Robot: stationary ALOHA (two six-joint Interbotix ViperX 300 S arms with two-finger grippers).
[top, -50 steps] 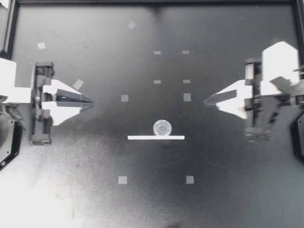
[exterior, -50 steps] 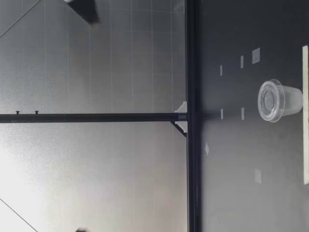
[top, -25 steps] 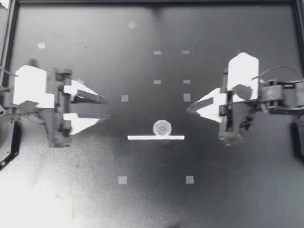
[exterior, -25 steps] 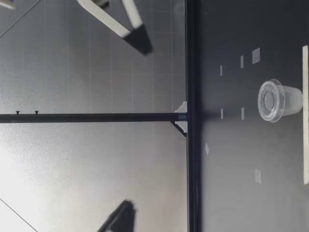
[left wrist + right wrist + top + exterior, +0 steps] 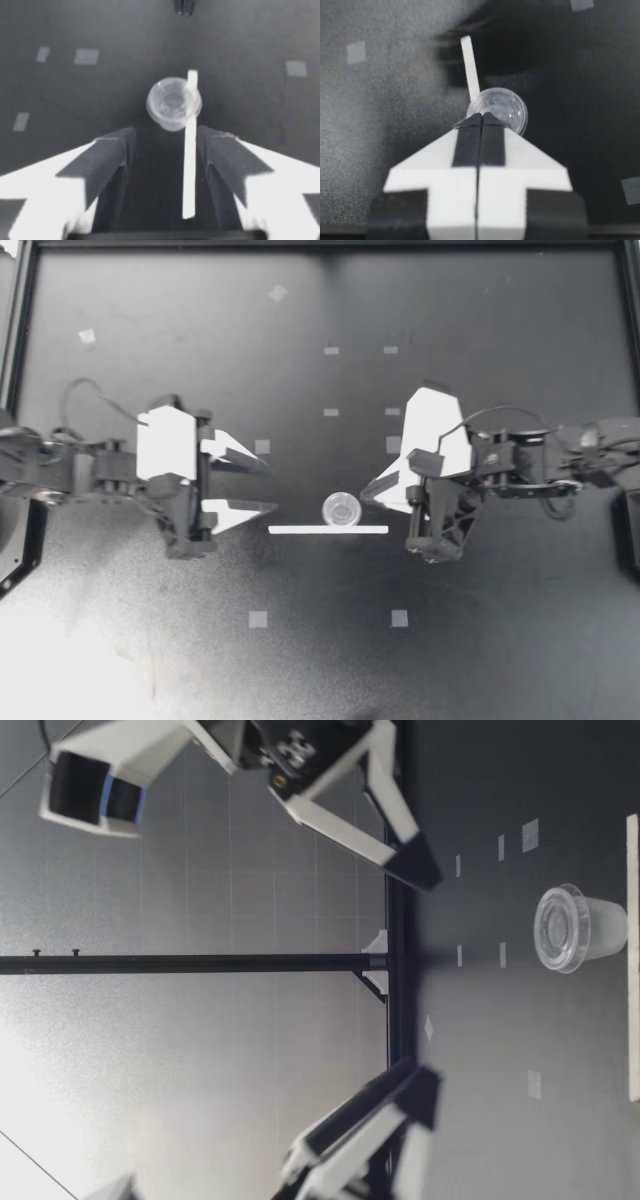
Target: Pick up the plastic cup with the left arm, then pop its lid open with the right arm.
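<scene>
The left gripper [image 5: 268, 485] is hovering with its jaws spread wide; the right gripper [image 5: 368, 495] is holding its jaws pressed together. Between them a small clear plastic cup [image 5: 342, 508] is standing upright on the black table [image 5: 480, 640], against a thin white strip [image 5: 300, 530].

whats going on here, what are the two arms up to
Both arms point in from opposite sides at a small clear cup that stands upright mid-table, right beside a thin white strip lying flat. My left gripper is open, with the cup just ahead of its fingers. My right gripper is shut and empty, its tip close to the cup. The low view shows both grippers raised above the table, so neither touches the cup.
</scene>
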